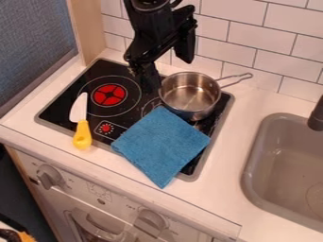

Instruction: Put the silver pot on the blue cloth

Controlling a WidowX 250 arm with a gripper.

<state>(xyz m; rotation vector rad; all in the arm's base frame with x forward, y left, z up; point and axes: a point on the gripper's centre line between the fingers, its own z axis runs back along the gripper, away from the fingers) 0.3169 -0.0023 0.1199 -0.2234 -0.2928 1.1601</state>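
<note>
The black gripper [168, 73] hangs from the top, open, one finger beside the pot's left rim and the other higher, behind the pot. The silver pot [192, 106] stands upright at the back right of the stove, its handle pointing right toward the wall. Its inside looks bare. The blue cloth [161, 145] lies flat across the stove's front right part, its back corner close against the pot's front side; whether they touch, I cannot tell.
On the stove [60, 108], a knife with a yellow handle [82, 135] lies at the left, its handle over the front edge. The grey sink [287, 165] and dark faucet [317, 116] are at the right. A tiled wall [249, 40] stands behind.
</note>
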